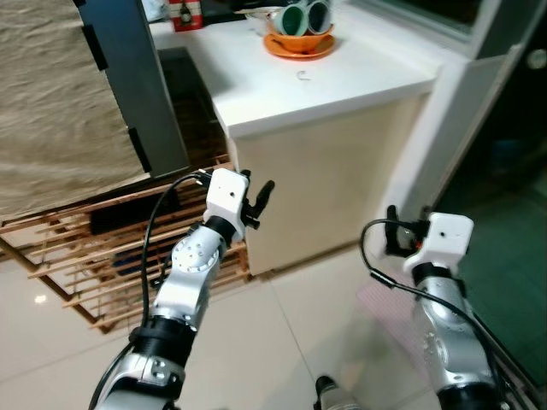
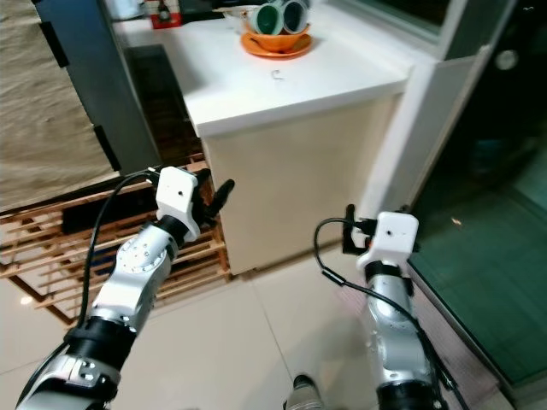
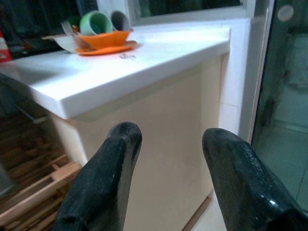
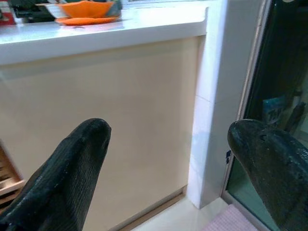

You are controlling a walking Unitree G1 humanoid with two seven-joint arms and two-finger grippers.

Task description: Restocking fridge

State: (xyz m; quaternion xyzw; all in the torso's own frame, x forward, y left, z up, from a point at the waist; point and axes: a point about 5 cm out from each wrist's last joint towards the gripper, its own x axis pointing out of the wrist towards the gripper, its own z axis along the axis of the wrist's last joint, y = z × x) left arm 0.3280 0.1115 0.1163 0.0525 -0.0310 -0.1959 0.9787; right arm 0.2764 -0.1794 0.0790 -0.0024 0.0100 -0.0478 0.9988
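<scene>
My left gripper (image 1: 257, 196) is raised in front of the cream face of a white counter (image 1: 359, 81), and its fingers (image 3: 120, 144) stand open with nothing between them. Low at the right, my right gripper (image 1: 393, 232) is near the counter's corner. It is open wide, and its pads (image 4: 91, 137) are empty. On the counter's far end sits an orange bowl (image 1: 298, 41) on an orange plate, holding green and grey cups (image 3: 95, 21). A small metal piece (image 1: 303, 75) lies on the countertop near it.
A slatted wooden rack (image 1: 85, 256) stands low at the left under a beige cloth (image 1: 51, 102). A grey upright panel (image 1: 141, 85) rises beside the counter. A white post and a dark glass door (image 1: 504, 171) close the right. A pink mat (image 1: 385, 303) lies on the tiled floor.
</scene>
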